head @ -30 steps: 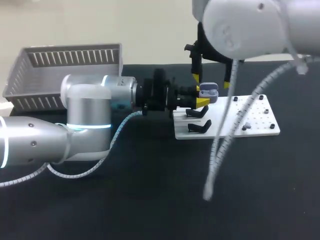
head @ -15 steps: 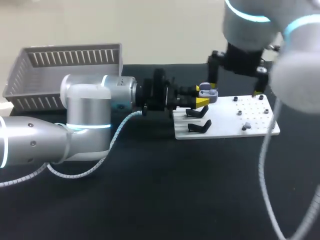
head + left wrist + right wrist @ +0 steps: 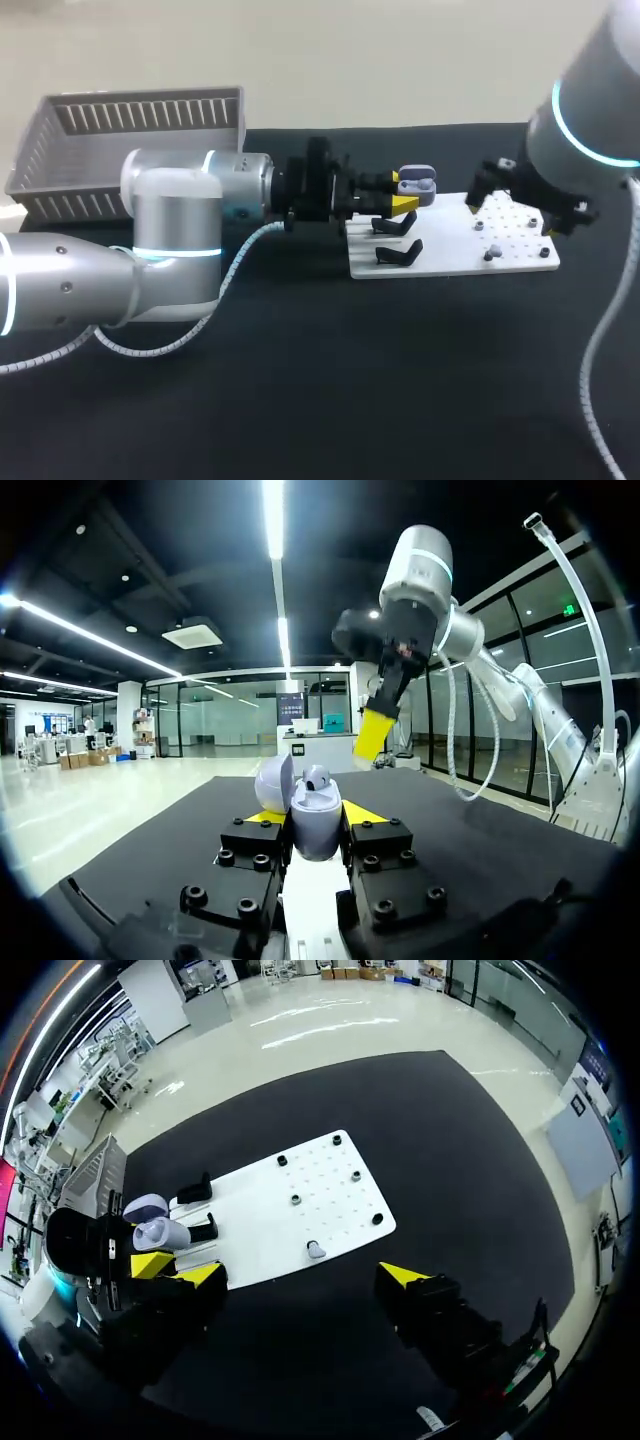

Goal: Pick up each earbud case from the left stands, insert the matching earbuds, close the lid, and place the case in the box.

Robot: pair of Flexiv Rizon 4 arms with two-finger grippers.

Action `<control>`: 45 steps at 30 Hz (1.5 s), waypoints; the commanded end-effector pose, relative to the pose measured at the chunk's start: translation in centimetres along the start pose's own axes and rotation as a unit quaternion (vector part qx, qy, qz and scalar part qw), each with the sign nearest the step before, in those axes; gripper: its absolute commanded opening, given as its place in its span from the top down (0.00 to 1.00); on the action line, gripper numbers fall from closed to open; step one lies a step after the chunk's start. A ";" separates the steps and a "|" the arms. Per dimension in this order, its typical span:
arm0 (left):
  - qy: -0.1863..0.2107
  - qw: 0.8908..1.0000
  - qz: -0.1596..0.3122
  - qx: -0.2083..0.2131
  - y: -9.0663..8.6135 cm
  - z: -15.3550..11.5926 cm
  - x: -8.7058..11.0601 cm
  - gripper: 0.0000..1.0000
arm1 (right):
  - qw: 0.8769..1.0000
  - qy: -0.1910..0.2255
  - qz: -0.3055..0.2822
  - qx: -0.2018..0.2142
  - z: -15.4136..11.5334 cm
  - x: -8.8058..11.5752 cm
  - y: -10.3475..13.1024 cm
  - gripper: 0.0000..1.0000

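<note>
— First entry, the case?
— Earbud case, lid up, one earbud seated inside. It is clamped between the fingers of the left gripper at the white board's left end, just beside two black stands.
— Right gripper?
— Right gripper, fingers wide apart, above the board's right part.
— Remainder?
— One loose earbud on the board, apart from the stands. Grey box, well left of the board.

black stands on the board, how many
2: one black plastic stand beside the left tool, the other nearer the white board's front edge. The tool may hide more.
</note>
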State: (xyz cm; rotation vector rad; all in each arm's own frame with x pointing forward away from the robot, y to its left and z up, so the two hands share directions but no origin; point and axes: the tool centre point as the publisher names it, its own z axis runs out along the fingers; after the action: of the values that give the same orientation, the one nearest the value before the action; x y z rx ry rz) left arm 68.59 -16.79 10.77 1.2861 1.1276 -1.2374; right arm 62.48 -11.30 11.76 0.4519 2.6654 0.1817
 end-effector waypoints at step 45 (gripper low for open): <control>-0.001 1.000 0.001 -0.003 -0.1 0.0 0.0 1.00 | 0.994 0.109 0.007 -0.020 8.8 0.9 -1.4 0.61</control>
State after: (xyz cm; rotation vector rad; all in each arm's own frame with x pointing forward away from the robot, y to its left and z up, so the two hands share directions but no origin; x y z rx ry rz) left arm 68.59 -16.79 10.77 1.2860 1.1277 -1.2373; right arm 65.20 -11.73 3.45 0.4584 2.8744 0.3036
